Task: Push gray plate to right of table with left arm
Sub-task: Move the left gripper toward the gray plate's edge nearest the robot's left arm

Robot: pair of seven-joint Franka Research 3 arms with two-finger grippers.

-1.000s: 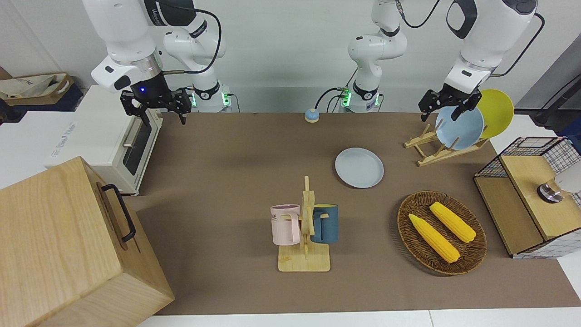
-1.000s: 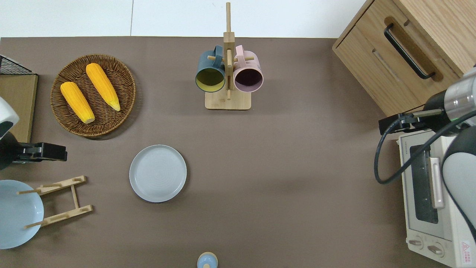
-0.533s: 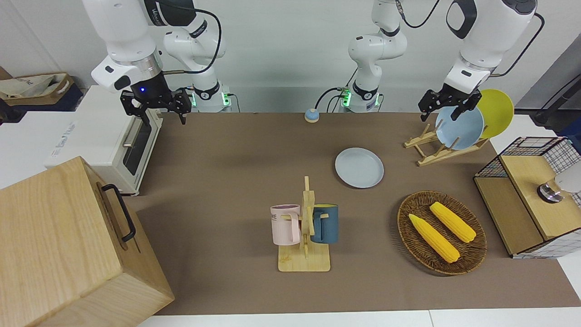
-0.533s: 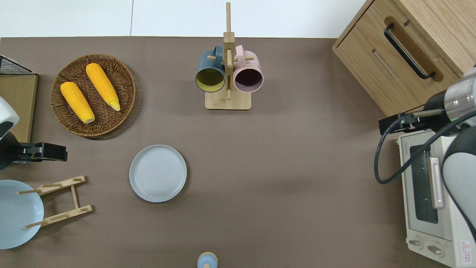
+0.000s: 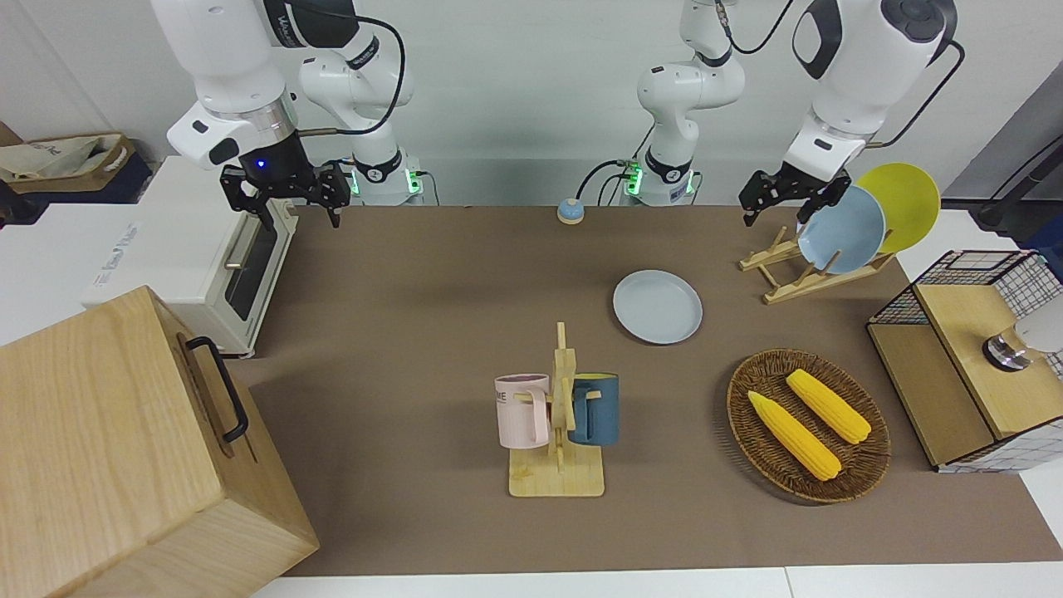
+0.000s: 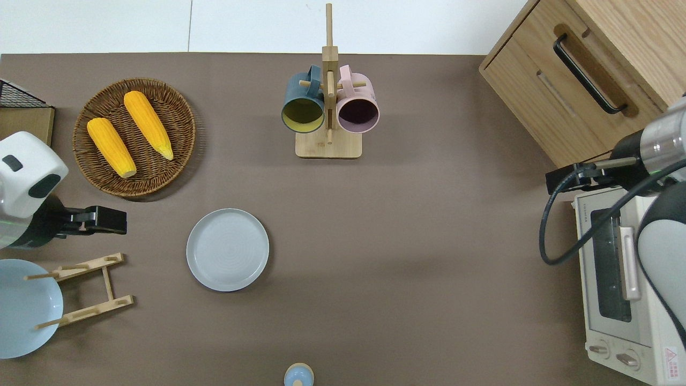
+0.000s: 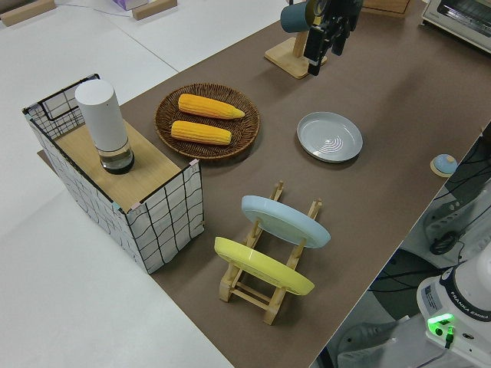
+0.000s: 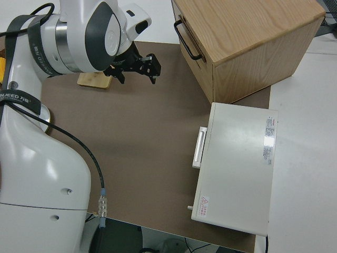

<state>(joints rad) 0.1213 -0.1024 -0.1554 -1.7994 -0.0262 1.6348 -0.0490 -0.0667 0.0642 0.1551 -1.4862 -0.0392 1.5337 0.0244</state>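
The gray plate (image 5: 658,306) lies flat on the brown table (image 5: 415,274), nearer to the robots than the mug rack; it also shows in the overhead view (image 6: 228,250) and the left side view (image 7: 330,137). My left gripper (image 5: 774,218) is open and empty, up in the air. In the overhead view the left gripper (image 6: 115,220) is over the table between the corn basket and the dish rack, apart from the plate, toward the left arm's end. It also shows in the left side view (image 7: 324,57). My right gripper (image 5: 286,208) is open and parked.
A wooden dish rack (image 5: 797,270) holds a bluer plate (image 5: 843,228) and a yellow plate (image 5: 905,203). A wicker basket (image 5: 810,423) holds two corn cobs. A mug rack (image 5: 558,432), a wooden cabinet (image 5: 124,448), a toaster oven (image 5: 199,249), a wire crate (image 5: 972,357) and a small bell (image 5: 570,211) stand around.
My left arm has swung toward the middle of the table, bringing its gripper a little closer to the gray plate. The plate and the right arm have not moved.
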